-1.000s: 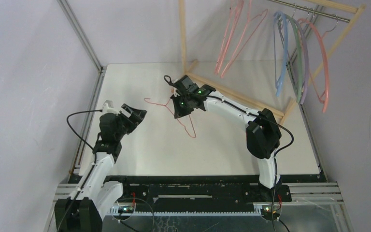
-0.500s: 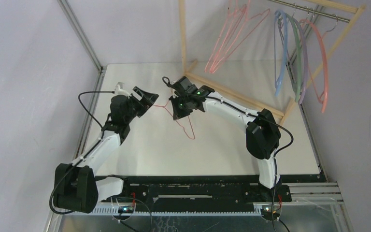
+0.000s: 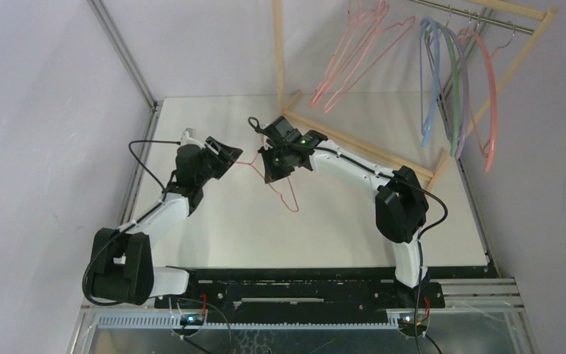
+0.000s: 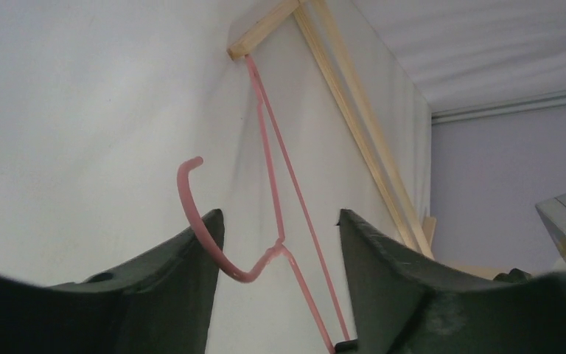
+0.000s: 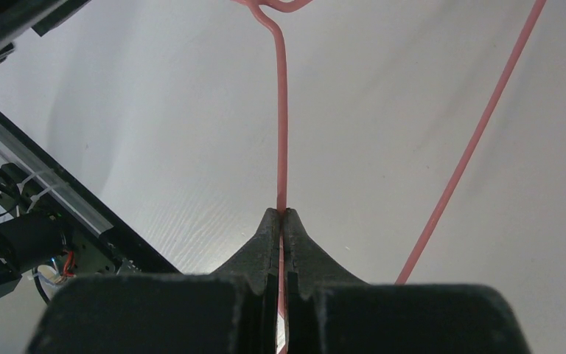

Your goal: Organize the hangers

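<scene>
Mid-frame, the right tool [image 5: 283, 214] is clamped on a pink hanger [image 5: 281, 118]; the left tool [image 4: 280, 220] stands apart around its hook [image 4: 183, 193].

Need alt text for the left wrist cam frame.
A pink wire hanger has its hook between the open fingers of the left gripper, the curve at one finger's edge. The hanger stretches away over a white table toward a pale wooden rack frame.

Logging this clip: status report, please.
Right gripper shut on pink hanger. Left gripper open, astride its hook. Nothing blocking seen; wooden rack stands just beyond.
</scene>
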`<state>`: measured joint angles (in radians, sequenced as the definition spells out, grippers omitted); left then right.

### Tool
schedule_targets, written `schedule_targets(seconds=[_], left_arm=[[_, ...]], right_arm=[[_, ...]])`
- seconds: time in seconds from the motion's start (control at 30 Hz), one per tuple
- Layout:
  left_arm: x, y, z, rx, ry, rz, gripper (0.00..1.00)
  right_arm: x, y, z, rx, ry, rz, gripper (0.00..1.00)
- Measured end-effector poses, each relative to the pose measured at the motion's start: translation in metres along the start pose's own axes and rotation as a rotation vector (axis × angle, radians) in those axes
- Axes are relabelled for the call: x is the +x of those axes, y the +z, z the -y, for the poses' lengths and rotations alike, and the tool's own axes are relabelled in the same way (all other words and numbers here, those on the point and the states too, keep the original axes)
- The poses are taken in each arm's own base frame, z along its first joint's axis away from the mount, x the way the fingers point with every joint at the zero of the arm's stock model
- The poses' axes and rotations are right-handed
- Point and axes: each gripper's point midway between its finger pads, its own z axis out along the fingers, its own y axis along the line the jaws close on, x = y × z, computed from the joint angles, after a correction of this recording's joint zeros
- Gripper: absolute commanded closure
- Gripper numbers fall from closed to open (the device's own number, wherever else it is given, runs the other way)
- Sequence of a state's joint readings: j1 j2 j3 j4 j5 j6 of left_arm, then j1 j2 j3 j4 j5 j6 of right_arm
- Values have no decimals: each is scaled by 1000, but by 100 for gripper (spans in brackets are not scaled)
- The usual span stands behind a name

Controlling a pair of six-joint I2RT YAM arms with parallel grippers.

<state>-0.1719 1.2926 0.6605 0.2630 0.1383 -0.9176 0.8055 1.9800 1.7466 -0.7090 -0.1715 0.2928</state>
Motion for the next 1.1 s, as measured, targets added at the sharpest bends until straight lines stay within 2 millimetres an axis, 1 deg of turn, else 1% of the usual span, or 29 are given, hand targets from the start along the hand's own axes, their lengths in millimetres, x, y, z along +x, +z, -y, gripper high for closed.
schedule_targets(seconds=[0.03, 0.1, 0.13, 0.2, 0.27, 0.37, 0.43, 0.5, 0.57, 0.6, 0.67, 0.7, 0.73, 0.77, 0.87, 0.97, 1.07, 1.1], left_arm=[[1, 2, -1, -1, -3, -2, 59], [4, 6, -4, -5, -5, -13, 97], [6, 9, -6, -11, -9, -21, 99], [10, 14, -5, -6, -28, -39, 100], [9, 18, 9, 30, -32, -51, 100], [9, 19, 23, 68, -21, -58, 100], [9, 20, 22, 65, -9, -54, 100], [10, 21, 20, 57, -11, -57, 100], [12, 21, 17, 44, -13, -65, 100], [13, 20, 17, 40, -12, -68, 100], [16, 21, 14, 23, -11, -71, 100], [17, 20, 14, 17, -11, -73, 100], [17, 20, 13, 8, -11, -76, 100], [18, 19, 13, 2, -11, -77, 100], [14, 17, 15, -14, -11, -69, 100], [5, 14, 24, -14, -8, -48, 100], [-5, 10, 35, -9, -4, -24, 100], [-8, 9, 39, -10, -3, -18, 100]], right_arm=[[0, 0, 0, 0, -1, -1, 100], [1, 0, 1, 2, -2, -4, 100], [1, 0, 1, 3, -2, -6, 100], [3, -1, 2, 7, -7, -11, 100], [5, -1, 4, 16, -11, -19, 100], [6, -3, 7, 32, -20, -27, 100], [7, -5, 10, 48, -29, -33, 100], [8, -5, 14, 72, -42, -33, 80], [9, -7, 18, 104, -65, -37, 56], [9, -8, 20, 120, -67, -36, 47], [5, -12, 23, 157, -92, -24, 36], [3, -15, 24, 171, -102, -13, 15], [1, -19, 25, 187, -109, 0, 10], [-1, -23, 24, 194, -103, 10, 2], [-8, -38, 23, 205, -102, 44, 0], [-11, -51, 22, 239, -118, 69, 0], [-14, -62, 31, 390, -176, 112, 0], [-13, -65, 31, 450, -200, 130, 0]])
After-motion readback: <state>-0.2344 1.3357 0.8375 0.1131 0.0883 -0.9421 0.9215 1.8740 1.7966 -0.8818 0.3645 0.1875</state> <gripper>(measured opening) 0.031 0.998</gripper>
